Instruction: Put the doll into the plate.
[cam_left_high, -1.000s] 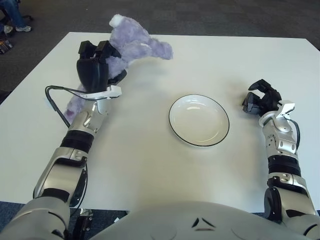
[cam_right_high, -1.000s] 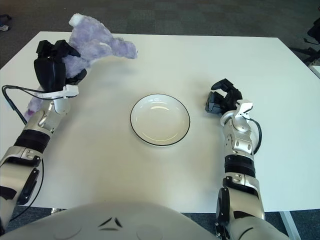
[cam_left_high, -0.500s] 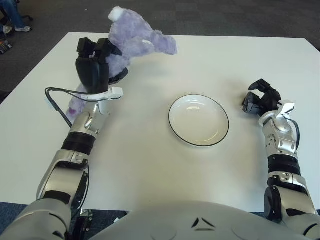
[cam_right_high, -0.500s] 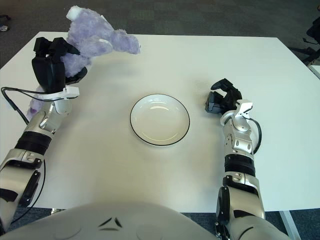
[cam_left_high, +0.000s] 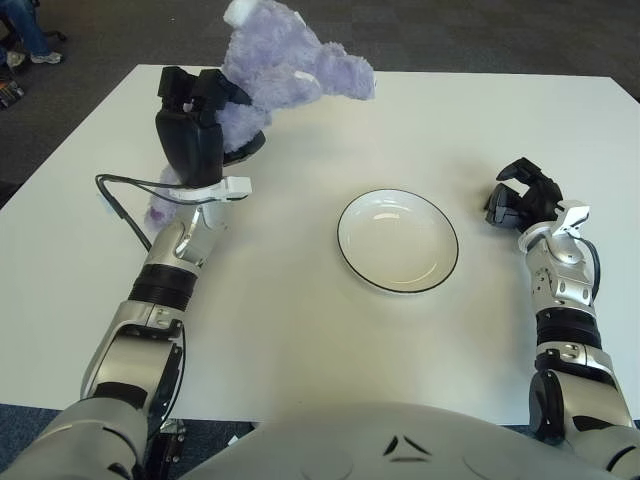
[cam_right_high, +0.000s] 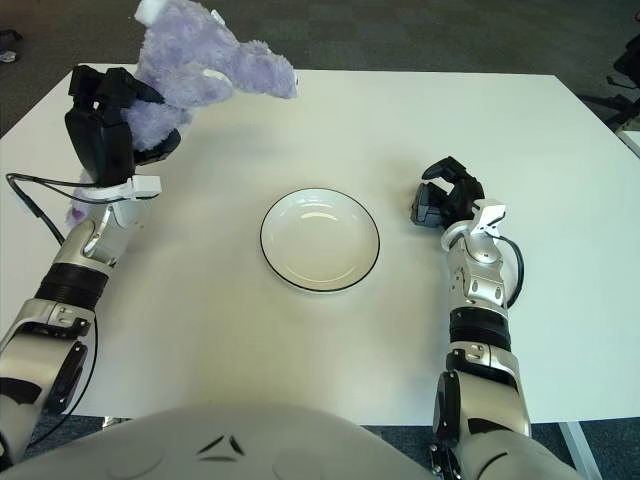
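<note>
A fluffy purple doll (cam_left_high: 290, 75) hangs above the table's far left part, held up by my left hand (cam_left_high: 200, 125), whose black fingers are shut on its body. Part of the doll (cam_left_high: 160, 208) shows below and behind my wrist. A white plate (cam_left_high: 397, 240) with a dark rim sits empty at the table's middle, well to the right of the doll. My right hand (cam_left_high: 520, 200) shows to the right of the plate, fingers curled and holding nothing.
The white table (cam_left_high: 300, 320) spreads under everything, its far edge just behind the doll. A black cable (cam_left_high: 115, 195) loops out from my left wrist. Dark carpet lies beyond the table, and a person's legs (cam_left_high: 25, 30) show at the far left.
My left hand has lifted the doll higher and carried it a little to the right, towards the plate. The right hand and the plate have not moved.
</note>
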